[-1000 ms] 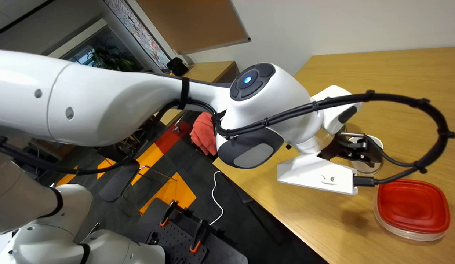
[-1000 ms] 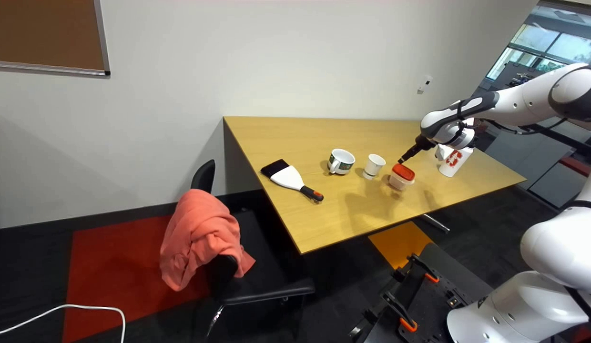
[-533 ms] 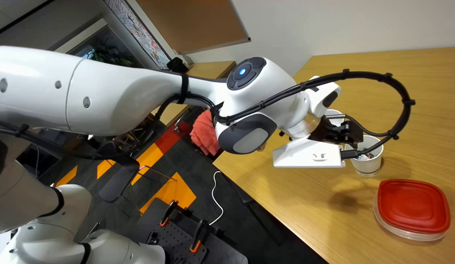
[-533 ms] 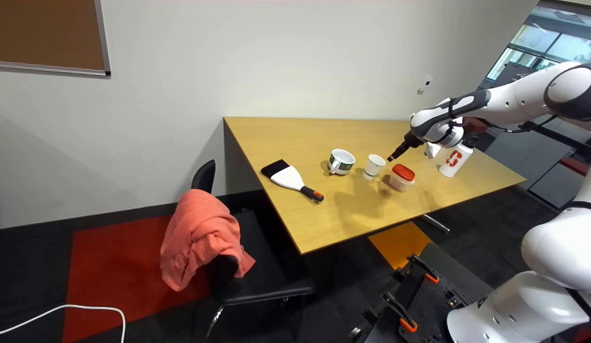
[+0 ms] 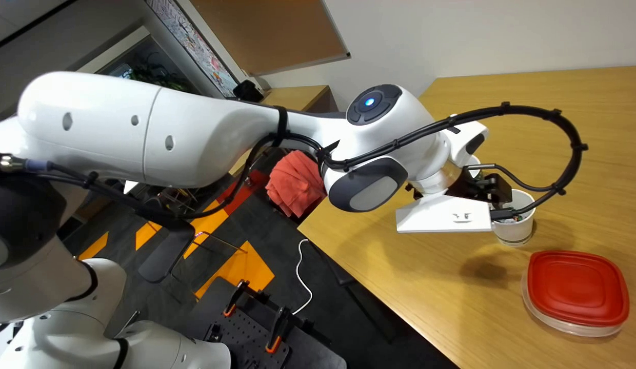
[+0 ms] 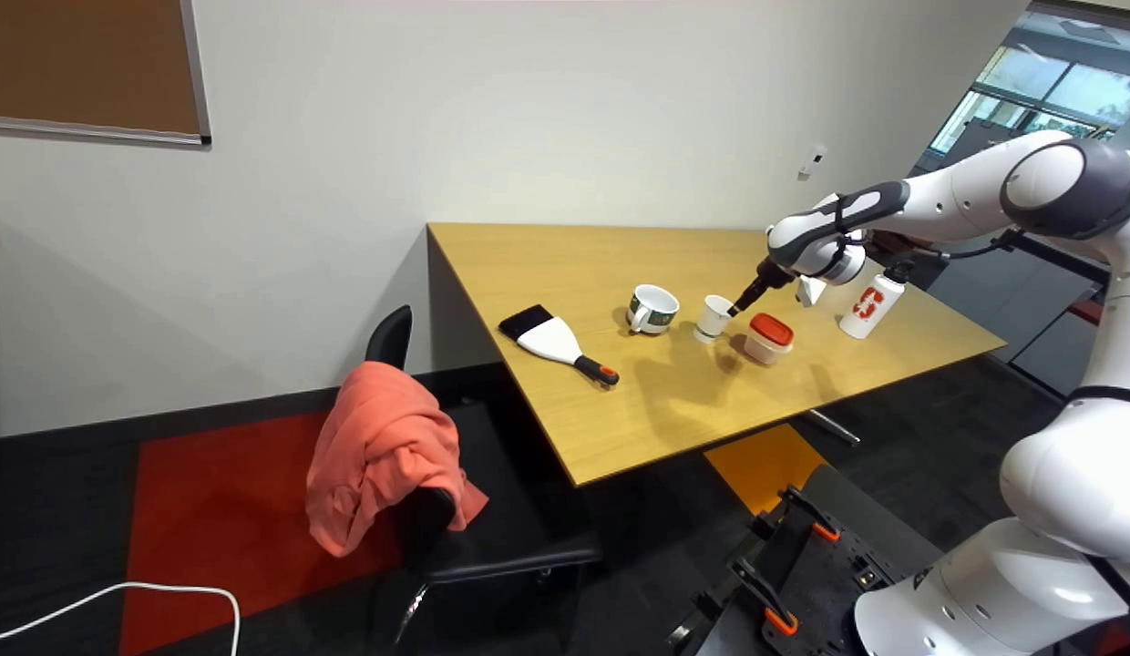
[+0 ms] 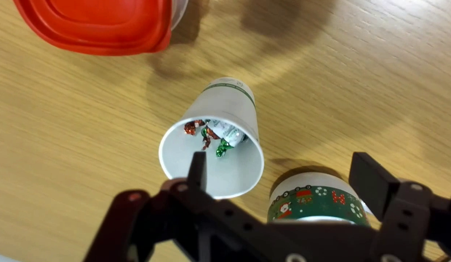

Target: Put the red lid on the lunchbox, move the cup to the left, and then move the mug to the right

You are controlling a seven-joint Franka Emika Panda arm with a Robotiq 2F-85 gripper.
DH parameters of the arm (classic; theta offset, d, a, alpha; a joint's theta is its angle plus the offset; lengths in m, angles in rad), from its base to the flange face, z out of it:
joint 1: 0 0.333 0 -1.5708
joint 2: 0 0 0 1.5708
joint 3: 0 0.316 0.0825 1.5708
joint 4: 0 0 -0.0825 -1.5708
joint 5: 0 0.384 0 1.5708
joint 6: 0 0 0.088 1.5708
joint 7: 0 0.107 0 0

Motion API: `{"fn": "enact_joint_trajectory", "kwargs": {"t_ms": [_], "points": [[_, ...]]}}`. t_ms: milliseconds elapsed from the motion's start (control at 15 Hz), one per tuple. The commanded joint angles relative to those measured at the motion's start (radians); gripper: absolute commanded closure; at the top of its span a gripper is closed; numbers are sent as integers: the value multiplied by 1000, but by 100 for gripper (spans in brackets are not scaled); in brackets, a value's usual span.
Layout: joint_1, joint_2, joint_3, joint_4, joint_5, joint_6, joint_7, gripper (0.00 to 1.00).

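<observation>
The red lid [image 5: 577,287] sits flat on the clear lunchbox [image 5: 567,325]; both also show in an exterior view, the lid [image 6: 771,328] over the box [image 6: 764,352]. The white cup [image 6: 713,319] stands upright between lunchbox and mug. In the wrist view the cup [image 7: 229,105] holds wrapped candies. The white mug [image 6: 654,312] has a green printed band; in the wrist view the mug [image 7: 320,196] is partly hidden by my gripper. My gripper [image 7: 282,163] is open and empty. One finger appears over the cup's opening, the other beside the mug; whether it touches the cup is unclear.
A white scraper with a black end [image 6: 551,339] lies at the table's near-left part. A white bottle with a red logo [image 6: 873,305] stands right of the lunchbox. A chair with a coral cloth [image 6: 387,451] stands by the table [image 6: 565,428].
My gripper has moved from above the lidded lunchbox toward the cup; how high its tip now is relative to the cup is unclear. The lid, lunchbox, cup and mug have not moved.
</observation>
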Motion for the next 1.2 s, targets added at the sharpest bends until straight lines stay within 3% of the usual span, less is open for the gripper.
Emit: {"fn": "enact_joint_trajectory", "kwargs": {"t_ms": [0,67,800,1133], "points": [[31,69,-20,92,-12,-43,1,0],[15,39,-8,40,6,-4,-4,0],[25,105,24,82,15,40,2,0],[67,142,-21,138,-9,4,57,0]]}}
